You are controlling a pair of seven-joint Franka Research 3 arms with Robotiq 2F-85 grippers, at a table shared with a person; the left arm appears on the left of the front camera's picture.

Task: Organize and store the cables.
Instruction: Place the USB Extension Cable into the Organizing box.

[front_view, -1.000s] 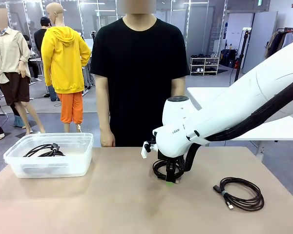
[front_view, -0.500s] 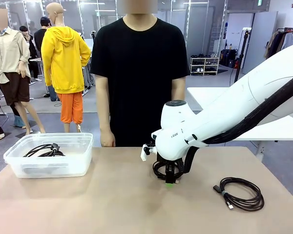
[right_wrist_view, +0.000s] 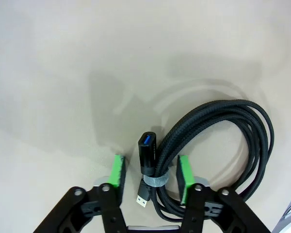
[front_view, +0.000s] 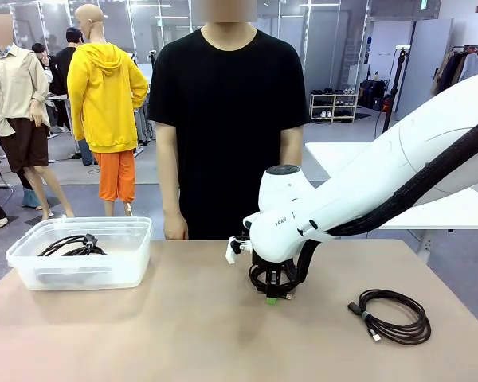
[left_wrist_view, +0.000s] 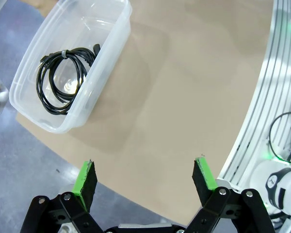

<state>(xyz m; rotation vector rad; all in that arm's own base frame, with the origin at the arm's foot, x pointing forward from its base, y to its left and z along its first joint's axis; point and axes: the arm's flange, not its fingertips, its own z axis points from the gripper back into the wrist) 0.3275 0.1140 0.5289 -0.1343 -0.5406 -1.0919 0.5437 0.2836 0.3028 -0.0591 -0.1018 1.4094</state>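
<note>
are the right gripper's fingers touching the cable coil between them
Cannot tell. Right wrist view: the fingers of the right gripper straddle the cable coil; one pad stands clear of its plug, the other sits at the cords' edge, contact unclear.

The table is seen across from the robot's side, from high above by the left wrist camera and closely by the right, whose coiled cable is shared with the front.
</note>
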